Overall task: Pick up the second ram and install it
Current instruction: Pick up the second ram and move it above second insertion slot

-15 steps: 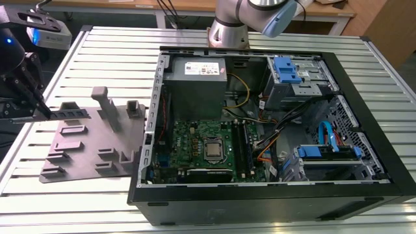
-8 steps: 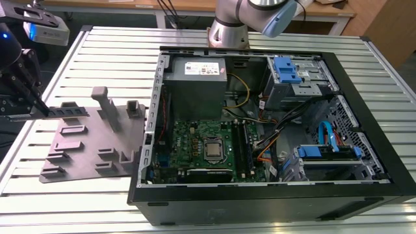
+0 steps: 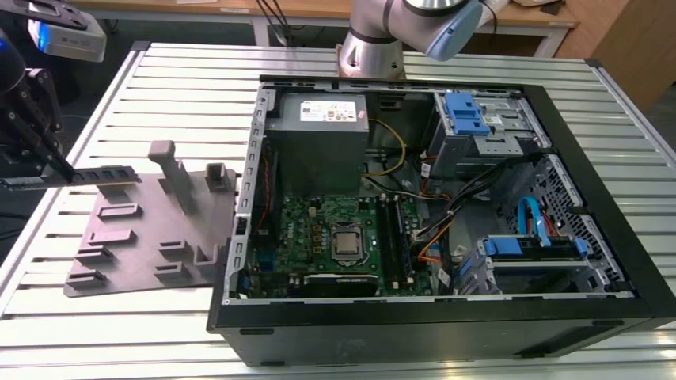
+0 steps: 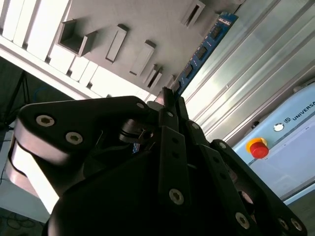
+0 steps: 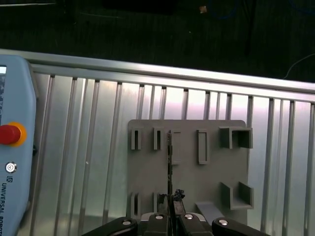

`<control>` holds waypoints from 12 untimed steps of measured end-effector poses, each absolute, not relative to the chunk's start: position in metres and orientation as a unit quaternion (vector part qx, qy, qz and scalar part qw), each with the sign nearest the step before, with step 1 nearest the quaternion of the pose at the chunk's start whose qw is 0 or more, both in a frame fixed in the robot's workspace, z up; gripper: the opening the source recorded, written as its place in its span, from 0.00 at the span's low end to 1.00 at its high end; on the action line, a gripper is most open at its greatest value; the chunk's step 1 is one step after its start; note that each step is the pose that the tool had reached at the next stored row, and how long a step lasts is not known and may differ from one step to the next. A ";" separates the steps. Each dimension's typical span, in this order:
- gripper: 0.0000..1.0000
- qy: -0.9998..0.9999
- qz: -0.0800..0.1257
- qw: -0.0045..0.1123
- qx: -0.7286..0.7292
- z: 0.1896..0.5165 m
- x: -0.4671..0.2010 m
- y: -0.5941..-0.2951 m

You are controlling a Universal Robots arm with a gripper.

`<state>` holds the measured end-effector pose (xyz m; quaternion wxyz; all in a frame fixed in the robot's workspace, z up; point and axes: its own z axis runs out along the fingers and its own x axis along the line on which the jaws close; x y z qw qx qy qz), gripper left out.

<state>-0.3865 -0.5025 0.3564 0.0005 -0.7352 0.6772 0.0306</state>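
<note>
Where gripper [image 3: 53, 179] clamps second ram [image 3: 106, 174] over grey tray [image 3: 138, 265], held at its middle, both ends outside gripper

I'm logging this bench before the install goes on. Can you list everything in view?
ram stick: one, dark blue-green, held over the tray.
tray: one, grey, with posts and slots, on the table at the exterior view's left of the computer case.
computer case: one, black, lying open on the table.
circuit board: one, green, inside the case.
brackets: two, blue, inside the case.
table: one, silver, slatted.
control pendant: one, pale blue with a red button, by the table's edge.
arm: one, grey, behind the case.
gripper: one, black, shut on the ram stick.
</note>
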 end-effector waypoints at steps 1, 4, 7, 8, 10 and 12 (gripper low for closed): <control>0.11 0.677 0.031 0.001 -0.735 0.358 -0.386 -0.502; 0.11 0.677 0.031 0.001 -0.735 0.364 -0.386 -0.502; 0.11 0.677 0.032 0.002 -0.735 0.370 -0.386 -0.502; 0.11 0.677 0.032 0.002 -0.735 0.372 -0.386 -0.502; 0.11 0.677 0.032 0.002 -0.735 0.377 -0.387 -0.502; 0.11 0.677 0.032 0.002 -0.735 0.382 -0.386 -0.502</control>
